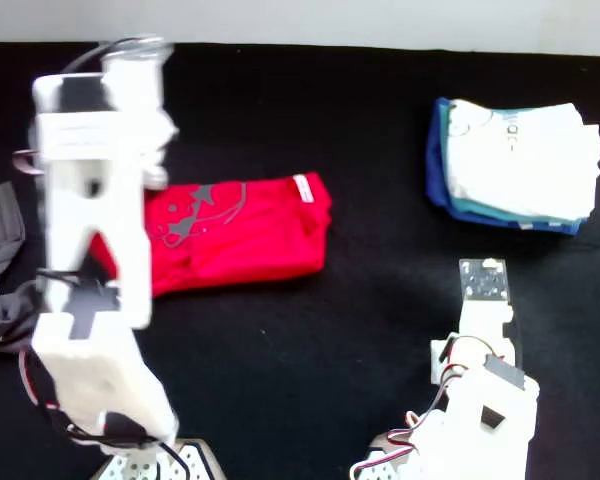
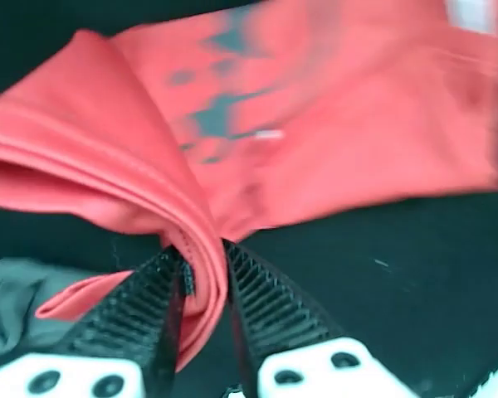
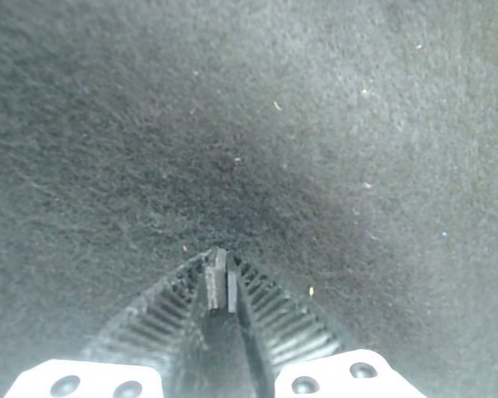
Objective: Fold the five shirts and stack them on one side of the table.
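Note:
A red shirt [image 1: 240, 232] with a grey print lies partly folded in the middle of the black table. My left gripper [image 2: 204, 264] is shut on a bunched edge of the red shirt [image 2: 332, 124], at its left end under the left arm [image 1: 90, 200]. A stack of folded shirts [image 1: 515, 165], white on top over teal and blue, sits at the back right. My right gripper [image 3: 220, 278] is shut on nothing, just above bare black cloth, at the front right where the right arm [image 1: 480, 390] stands.
A dark grey shirt [image 1: 2, 265] lies crumpled at the table's left edge, also seen as grey cloth [image 2: 17, 307] beside the left gripper. The black tablecloth [image 1: 330, 380] spreads between the arms.

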Controlling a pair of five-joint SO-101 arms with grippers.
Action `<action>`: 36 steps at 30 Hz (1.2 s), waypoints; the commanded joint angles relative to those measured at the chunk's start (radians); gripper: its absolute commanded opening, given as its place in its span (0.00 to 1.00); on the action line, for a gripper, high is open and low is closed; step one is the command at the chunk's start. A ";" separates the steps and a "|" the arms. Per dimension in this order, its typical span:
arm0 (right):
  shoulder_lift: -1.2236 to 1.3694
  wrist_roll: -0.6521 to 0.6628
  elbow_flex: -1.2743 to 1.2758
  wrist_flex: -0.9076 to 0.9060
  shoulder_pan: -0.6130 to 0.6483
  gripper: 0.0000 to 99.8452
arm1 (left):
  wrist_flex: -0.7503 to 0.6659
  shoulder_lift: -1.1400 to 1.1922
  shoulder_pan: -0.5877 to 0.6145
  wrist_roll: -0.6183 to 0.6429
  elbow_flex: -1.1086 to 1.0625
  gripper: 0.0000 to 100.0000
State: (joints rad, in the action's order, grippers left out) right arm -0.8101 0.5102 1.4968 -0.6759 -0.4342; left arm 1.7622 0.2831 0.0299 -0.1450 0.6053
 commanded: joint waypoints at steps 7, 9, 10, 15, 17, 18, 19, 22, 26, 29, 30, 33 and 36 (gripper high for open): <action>-0.001 0.003 0.024 0.028 -0.033 0.01 | -0.135 0.160 -0.309 0.006 -0.010 0.01; -0.001 0.003 0.024 0.028 -0.033 0.01 | -0.195 0.240 -0.323 0.006 -0.008 0.01; -0.001 0.003 0.024 0.028 -0.033 0.01 | -0.224 0.275 -0.328 0.006 -0.008 0.01; -0.001 0.003 0.024 0.028 -0.033 0.01 | -0.319 0.369 -0.337 0.005 0.056 0.01; -0.001 0.003 0.024 0.028 -0.033 0.01 | -0.322 0.387 -0.355 0.005 0.127 0.01; -0.001 0.003 0.024 0.028 -0.033 0.01 | -0.328 0.398 -0.364 0.005 0.156 0.01; -0.001 0.003 0.024 0.028 -0.033 0.01 | -0.331 0.414 -0.374 0.005 0.188 0.01; -0.001 0.003 0.024 0.028 -0.033 0.01 | -0.358 0.479 -0.386 0.003 0.285 0.01; -0.001 0.003 0.024 0.028 -0.033 0.01 | -0.364 0.578 -0.369 0.003 0.429 0.01; -0.001 0.003 0.024 0.028 -0.033 0.01 | -0.367 0.654 -0.354 0.005 0.498 0.01; -0.001 0.003 0.024 0.028 -0.033 0.01 | -0.364 0.676 -0.352 0.005 0.519 0.02; -0.001 0.003 0.024 0.028 -0.033 0.01 | -0.322 0.713 -0.355 0.006 0.578 0.10; -0.001 0.003 0.024 0.028 -0.033 0.01 | -0.253 0.710 -0.354 0.009 0.656 0.18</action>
State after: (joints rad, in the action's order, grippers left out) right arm -0.8101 0.5102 1.4983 -0.6759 -0.4342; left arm 1.4599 1.0104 -0.3261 -0.1389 1.1638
